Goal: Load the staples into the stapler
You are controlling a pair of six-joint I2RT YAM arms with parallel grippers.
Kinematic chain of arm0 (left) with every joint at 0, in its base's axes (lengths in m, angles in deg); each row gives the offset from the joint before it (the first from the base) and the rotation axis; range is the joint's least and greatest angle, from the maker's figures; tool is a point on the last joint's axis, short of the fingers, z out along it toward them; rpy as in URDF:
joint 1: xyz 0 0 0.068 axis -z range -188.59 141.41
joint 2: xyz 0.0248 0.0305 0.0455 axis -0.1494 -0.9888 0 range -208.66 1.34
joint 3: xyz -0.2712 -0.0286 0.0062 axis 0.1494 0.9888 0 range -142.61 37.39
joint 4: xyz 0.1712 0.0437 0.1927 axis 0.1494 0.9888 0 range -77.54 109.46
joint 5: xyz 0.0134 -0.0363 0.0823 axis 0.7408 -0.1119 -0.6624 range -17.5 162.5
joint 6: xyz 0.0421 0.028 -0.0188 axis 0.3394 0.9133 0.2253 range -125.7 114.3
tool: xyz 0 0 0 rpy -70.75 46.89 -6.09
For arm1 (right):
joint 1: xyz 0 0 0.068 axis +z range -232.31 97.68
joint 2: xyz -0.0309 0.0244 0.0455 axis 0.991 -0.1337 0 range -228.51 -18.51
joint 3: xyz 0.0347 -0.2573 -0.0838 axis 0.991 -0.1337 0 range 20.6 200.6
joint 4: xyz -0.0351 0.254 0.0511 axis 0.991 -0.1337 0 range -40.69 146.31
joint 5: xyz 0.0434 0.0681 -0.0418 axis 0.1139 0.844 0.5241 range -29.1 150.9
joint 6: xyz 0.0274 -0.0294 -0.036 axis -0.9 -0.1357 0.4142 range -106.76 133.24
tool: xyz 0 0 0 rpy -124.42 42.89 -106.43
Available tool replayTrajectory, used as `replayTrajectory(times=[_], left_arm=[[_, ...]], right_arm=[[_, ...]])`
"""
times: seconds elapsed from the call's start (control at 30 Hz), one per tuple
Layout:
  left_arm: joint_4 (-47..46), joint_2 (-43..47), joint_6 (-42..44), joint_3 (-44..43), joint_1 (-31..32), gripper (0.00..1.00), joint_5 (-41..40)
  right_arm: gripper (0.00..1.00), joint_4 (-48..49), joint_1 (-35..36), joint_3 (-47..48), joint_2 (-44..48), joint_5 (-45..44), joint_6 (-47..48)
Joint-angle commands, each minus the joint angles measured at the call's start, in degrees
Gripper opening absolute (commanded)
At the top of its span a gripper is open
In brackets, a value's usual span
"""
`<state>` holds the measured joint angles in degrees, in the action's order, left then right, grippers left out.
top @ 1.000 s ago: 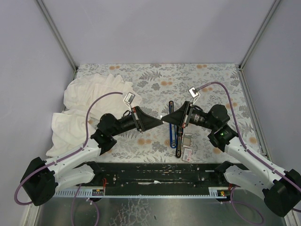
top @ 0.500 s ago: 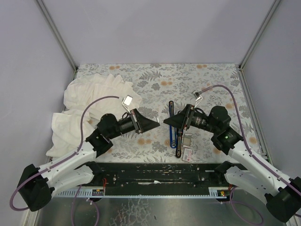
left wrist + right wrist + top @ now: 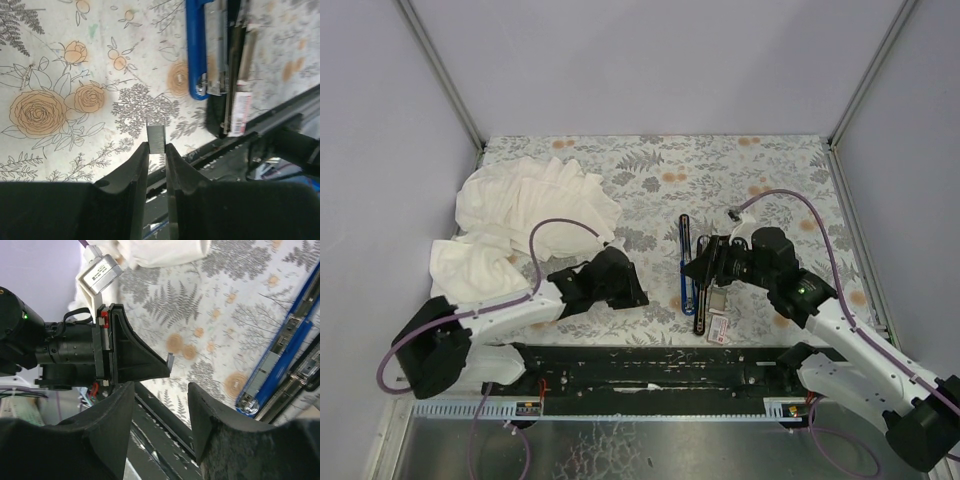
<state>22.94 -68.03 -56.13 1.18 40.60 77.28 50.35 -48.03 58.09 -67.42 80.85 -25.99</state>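
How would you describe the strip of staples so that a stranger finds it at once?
Find the left claw above the flowered table. The strip of staples is pinched between its black fingertips and sticks out past them. It is small, flat and silvery-grey, whereas the stapler nearby is long, blue and black.

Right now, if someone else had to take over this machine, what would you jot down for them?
Left gripper: jaws shut on the short staple strip, held clear of the stapler, to its left.
Right gripper: jaws open, nothing in them, close by the stapler.
Stapler: looks hinged open, lying on the table between the arms. The staple box with the red label lies by its near end.
Done: strip picked up, stapler opened.
Left: set the strip into the stapler, then close it.
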Motion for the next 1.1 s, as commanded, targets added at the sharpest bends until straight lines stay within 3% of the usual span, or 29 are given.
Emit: replayTrajectory(times=[0.0,0.43,0.53,0.8,1.07], left_arm=[[4.50,-6.68,1.49,-4.45,2.68,0.00,-6.49],[5.95,-19.43,2.33,-9.59,5.52,0.04,-6.15],[5.96,-20.59,2.70,-10.10,5.70,0.11,-5.67],[1.28,-21.57,2.54,-8.58,6.39,0.42,-2.24],[-4.87,-16.24,2.34,-4.87,4.66,0.53,-1.21]], right_arm=[[0.53,-3.47,0.00,-0.16,-0.17,-4.03,5.20],[0.53,-5.87,-0.01,-0.84,-2.86,-5.71,8.50],[0.53,-5.74,0.02,-0.93,-3.70,-5.95,8.64],[0.53,-7.10,0.09,-0.17,-6.37,-7.41,8.81],[0.53,-11.34,4.14,2.14,-10.66,-14.94,7.21]])
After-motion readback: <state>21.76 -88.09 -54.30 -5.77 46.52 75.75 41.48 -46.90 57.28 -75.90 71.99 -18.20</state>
